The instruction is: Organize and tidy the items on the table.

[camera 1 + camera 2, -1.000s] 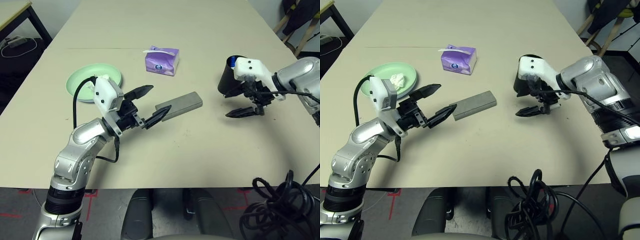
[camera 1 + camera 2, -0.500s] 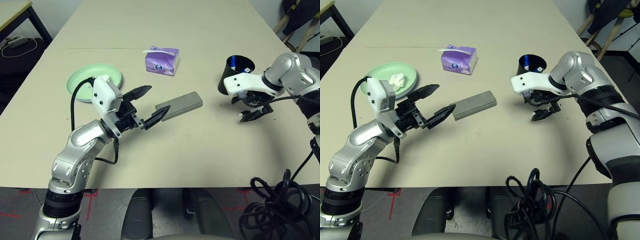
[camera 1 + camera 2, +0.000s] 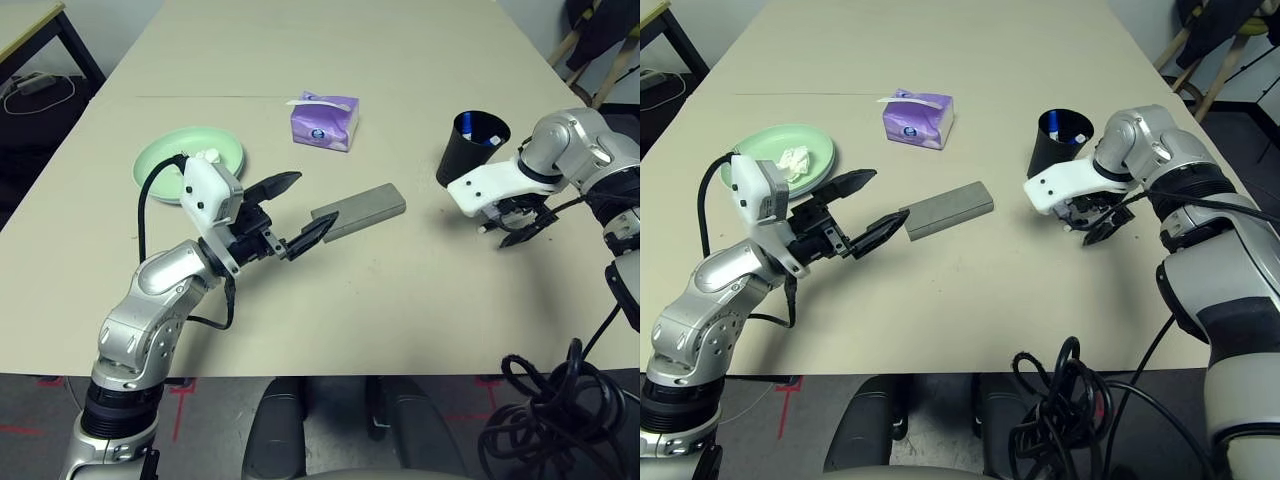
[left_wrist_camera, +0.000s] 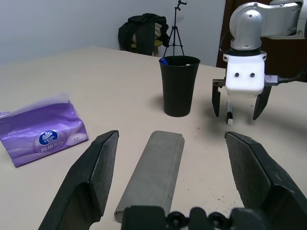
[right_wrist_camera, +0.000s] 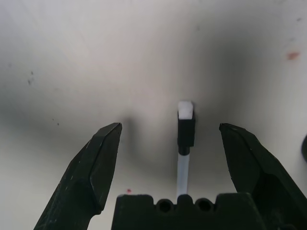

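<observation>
Right tool (image 5: 170, 139) points down, spread, straddling the thin white pen (image 5: 184, 143); left tool (image 4: 177, 158) (also spread) faces the grey case (image 4: 152, 175).

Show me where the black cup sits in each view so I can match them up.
Left eye view: black cup, upright on the table's right side.
Right eye view: right of centre, same spot.
Left wrist view: centre, upright beyond the grey glasses case.
Right wrist view: cannot tell; a dark sliver at one edge may be it.
Shared landmark: purple tissue box, seen in both eye views and the left wrist view.
</observation>
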